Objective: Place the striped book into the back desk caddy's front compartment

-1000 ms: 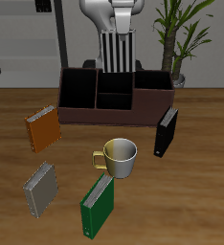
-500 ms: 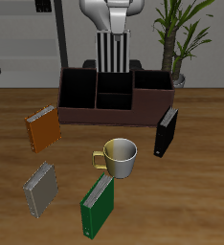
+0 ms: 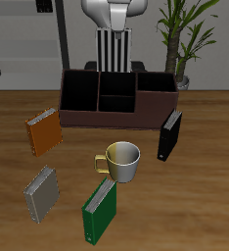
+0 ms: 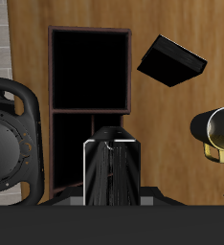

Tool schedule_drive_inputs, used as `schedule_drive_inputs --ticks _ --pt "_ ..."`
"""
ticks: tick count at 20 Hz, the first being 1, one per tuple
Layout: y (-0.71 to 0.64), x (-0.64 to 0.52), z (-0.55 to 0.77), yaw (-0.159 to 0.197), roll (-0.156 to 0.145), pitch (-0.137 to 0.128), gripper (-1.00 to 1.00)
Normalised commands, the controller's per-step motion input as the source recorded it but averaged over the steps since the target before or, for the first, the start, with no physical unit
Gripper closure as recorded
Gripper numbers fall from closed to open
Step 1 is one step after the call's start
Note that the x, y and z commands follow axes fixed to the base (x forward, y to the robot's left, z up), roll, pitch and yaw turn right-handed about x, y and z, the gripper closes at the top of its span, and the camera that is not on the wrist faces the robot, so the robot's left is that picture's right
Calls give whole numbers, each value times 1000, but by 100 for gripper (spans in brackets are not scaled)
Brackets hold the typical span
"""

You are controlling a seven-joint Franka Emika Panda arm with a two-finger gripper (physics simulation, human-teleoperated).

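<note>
The striped book (image 3: pixel 114 49) hangs upright above the back part of the back desk caddy (image 3: pixel 107 118), a long dark reddish-brown box with black compartments. My gripper (image 3: pixel 114 27) is shut on the book's top end. The book's lower edge is at about the height of the caddy's rear rim. In the wrist view the striped book (image 4: pixel 109 170) shows end-on between the fingers of my gripper (image 4: pixel 110 191), over the caddy (image 4: pixel 76 112), whose dark compartments lie beneath it.
On the table in front of the caddy are an orange book (image 3: pixel 44 130), a speckled grey book (image 3: pixel 42 192), a green book (image 3: pixel 100 213) and a cream mug (image 3: pixel 121 162). A black book (image 3: pixel 170 134) leans by the caddy's end. A potted plant (image 3: pixel 180 39) stands behind.
The gripper and the striped book have risen a little above the caddy. Nothing on the table has moved.
</note>
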Motion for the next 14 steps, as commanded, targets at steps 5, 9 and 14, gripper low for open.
schedule_drive_inputs --ticks 5,9,14 --pt "36 -1 -87 -2 14 20 100" --pt "24 20 -106 4 9 17 100" --pt "-28 6 -105 18 5 18 100"
